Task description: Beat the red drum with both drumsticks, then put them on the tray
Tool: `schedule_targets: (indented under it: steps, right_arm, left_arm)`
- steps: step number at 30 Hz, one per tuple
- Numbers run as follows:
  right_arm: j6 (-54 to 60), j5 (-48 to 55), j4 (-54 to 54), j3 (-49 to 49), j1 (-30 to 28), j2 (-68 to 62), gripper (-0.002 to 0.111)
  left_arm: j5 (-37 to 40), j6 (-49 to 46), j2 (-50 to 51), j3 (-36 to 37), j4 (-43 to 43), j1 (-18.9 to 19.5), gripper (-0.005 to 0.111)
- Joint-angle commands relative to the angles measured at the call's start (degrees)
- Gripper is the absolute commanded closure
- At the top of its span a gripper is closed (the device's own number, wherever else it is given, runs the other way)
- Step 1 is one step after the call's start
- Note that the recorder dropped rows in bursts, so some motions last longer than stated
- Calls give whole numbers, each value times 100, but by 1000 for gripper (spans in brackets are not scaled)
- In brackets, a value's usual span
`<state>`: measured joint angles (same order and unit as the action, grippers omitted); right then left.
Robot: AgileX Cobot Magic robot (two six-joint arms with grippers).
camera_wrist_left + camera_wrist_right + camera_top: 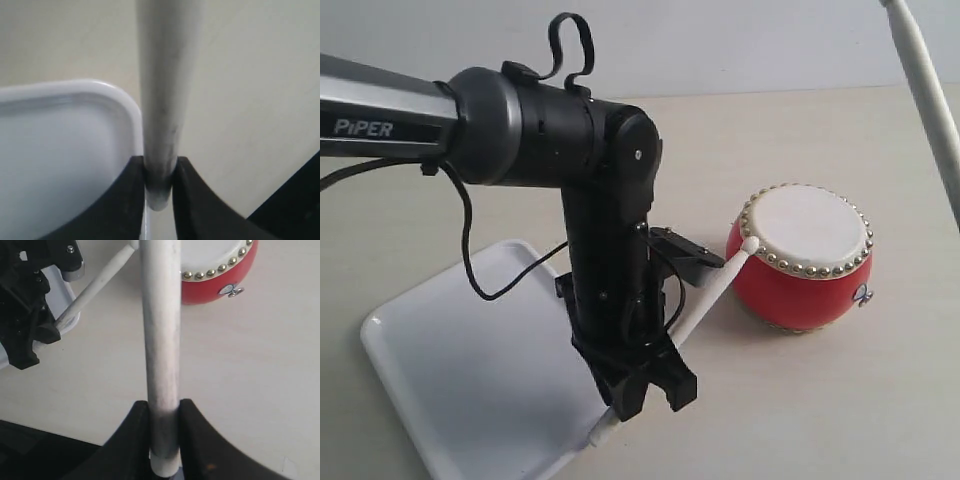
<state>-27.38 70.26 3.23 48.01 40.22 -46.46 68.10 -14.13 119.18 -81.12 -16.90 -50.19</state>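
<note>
The red drum (pixel 802 256) with its cream studded top stands right of centre on the table; it also shows in the right wrist view, red drum (pixel 220 275). My left gripper (pixel 648 392) is shut on one drumstick (pixel 712 292), whose rounded tip rests on the drum's left rim. Up close, that drumstick (pixel 167 90) runs between the left gripper (pixel 159 177). My right gripper (pixel 164 415) is shut on the other drumstick (pixel 160 325), raised at the exterior view's upper right as drumstick (pixel 930 90). The white tray (pixel 470 380) lies at the lower left.
The left arm (pixel 570 180) rises over the tray's right edge, with a cable loop beside it. In the right wrist view the left arm's black gripper (pixel 25 305) sits beside the tray corner. Beige tabletop surrounds the drum.
</note>
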Motion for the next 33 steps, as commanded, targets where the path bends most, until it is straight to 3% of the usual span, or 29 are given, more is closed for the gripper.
schedule_targets:
  steps: [1, 10, 17, 24, 33]
  right_arm:
    - [27, -30, 48, 39, -19, -159, 108]
    - [177, -30, 173, -672, -19, -1518, 108]
    - [249, -30, 334, -1070, -19, -2543, 108]
    - [177, -30, 161, -313, -19, -1558, 108]
    - [128, -30, 159, 722, -19, 258, 108]
  left_arm:
    - [187, -49, -302, -234, -29, 27, 107]
    - [187, -28, -1881, -234, -29, 188, 107]
    - [187, -28, -2208, -234, -40, 188, 107]
    - [-49, -38, -1673, -223, -158, 139, 107]
    - [187, -79, 83, -686, -240, -352, 107]
